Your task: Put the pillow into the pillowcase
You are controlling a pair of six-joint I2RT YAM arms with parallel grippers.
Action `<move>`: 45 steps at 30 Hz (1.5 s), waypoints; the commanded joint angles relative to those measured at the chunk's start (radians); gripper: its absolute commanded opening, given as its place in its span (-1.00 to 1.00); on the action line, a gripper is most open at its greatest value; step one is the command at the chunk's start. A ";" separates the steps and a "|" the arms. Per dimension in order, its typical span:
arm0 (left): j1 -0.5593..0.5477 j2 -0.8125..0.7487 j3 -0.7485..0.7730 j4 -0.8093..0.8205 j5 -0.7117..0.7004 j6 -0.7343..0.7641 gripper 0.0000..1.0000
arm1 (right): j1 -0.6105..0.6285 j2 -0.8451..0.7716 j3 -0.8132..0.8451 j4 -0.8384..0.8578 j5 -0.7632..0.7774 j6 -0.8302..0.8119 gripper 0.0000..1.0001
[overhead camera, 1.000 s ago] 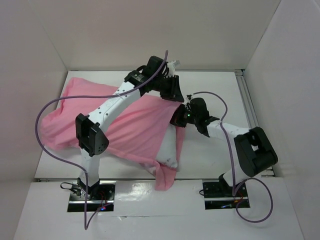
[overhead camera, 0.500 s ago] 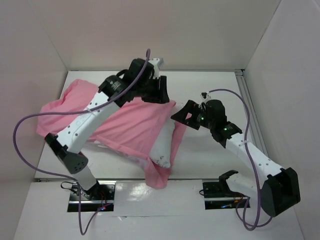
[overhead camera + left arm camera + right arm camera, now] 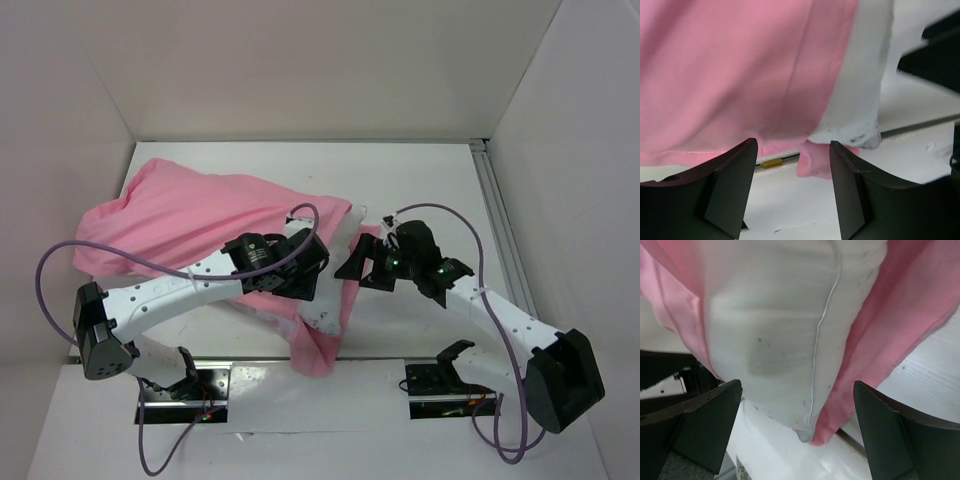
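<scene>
The pink satin pillowcase [image 3: 180,215] lies spread over the left and middle of the table. The white pillow [image 3: 335,300] pokes out of its right end, and the rest is hidden inside. My left gripper [image 3: 305,283] hovers over the near right part of the pillowcase, open, with nothing between its fingers [image 3: 735,190]. In the left wrist view the pillowcase [image 3: 740,75] fills the top, with the speckled pillow corner [image 3: 855,120] beside it. My right gripper [image 3: 357,262] stands wide open facing the pillow's end [image 3: 780,315], with the pillowcase [image 3: 900,315] hanging round it.
White walls enclose the table on three sides. A metal rail [image 3: 495,215] runs along the right edge. A fold of pink cloth [image 3: 315,355] hangs over the front edge. Purple cables [image 3: 60,265] loop from both arms. A small yellow piece [image 3: 771,162] lies at the front seam.
My left arm swung from the back of the table to the near side over the pillowcase and its gripper opened. My right gripper opened wide and its arm drew back.
</scene>
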 commanded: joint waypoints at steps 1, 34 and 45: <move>-0.005 0.013 -0.009 0.009 -0.104 -0.084 0.43 | 0.064 0.026 0.001 0.070 -0.037 0.022 0.99; 0.032 -0.092 0.148 0.094 0.164 0.039 -1.00 | 0.121 0.238 0.371 0.126 0.014 -0.022 -1.00; 0.023 -0.188 -0.023 0.400 0.536 -0.029 -1.00 | 0.141 0.158 0.208 0.326 0.013 0.084 -1.00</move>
